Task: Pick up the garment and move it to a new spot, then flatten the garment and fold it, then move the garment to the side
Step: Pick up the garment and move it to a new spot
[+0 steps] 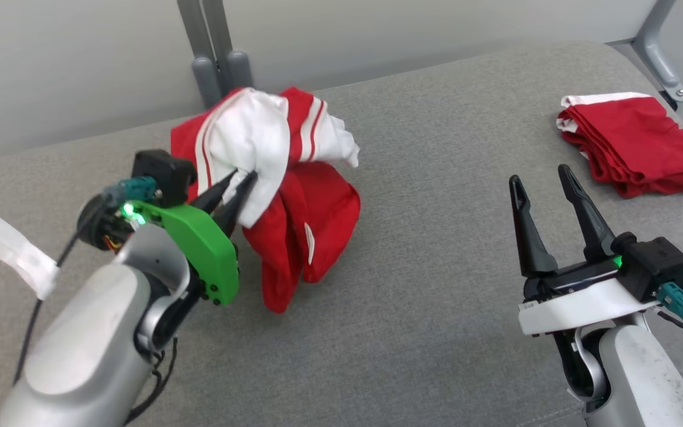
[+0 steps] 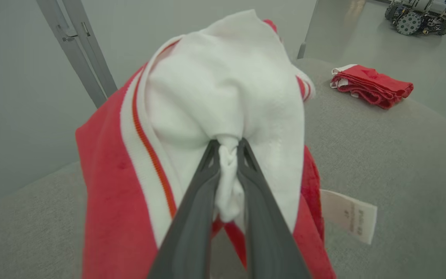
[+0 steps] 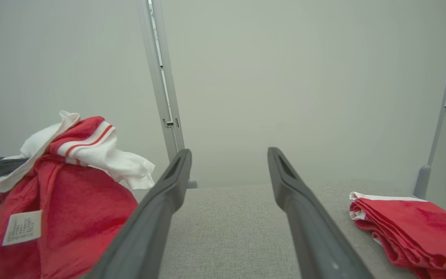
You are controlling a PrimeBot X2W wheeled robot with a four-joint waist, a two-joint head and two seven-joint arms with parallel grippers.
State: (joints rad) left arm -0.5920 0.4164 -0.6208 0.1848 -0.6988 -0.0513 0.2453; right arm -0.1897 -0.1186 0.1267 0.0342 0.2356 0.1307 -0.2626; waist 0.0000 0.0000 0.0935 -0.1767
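Note:
A crumpled red and white garment [image 1: 282, 178] hangs bunched at the left of the grey table, its lower red part drooping toward the surface. My left gripper [image 1: 243, 175] is shut on a fold of its white cloth; in the left wrist view that pinch [image 2: 229, 149] shows between the two dark fingers, with the garment [image 2: 223, 85] bulging beyond them. A white care label [image 2: 349, 215] hangs from the red part. My right gripper [image 1: 540, 175] stands open over the table at the right, holding nothing. The right wrist view has the garment [image 3: 64, 193] to the left of that gripper [image 3: 229, 153].
A second red garment [image 1: 635, 142], folded, lies at the table's far right. Grey frame posts [image 1: 217, 53] rise behind the table, another [image 1: 658, 47] at the back right. The grey table [image 1: 424, 279] spreads between the two arms. A wheeled machine [image 2: 416, 17] stands on the floor beyond.

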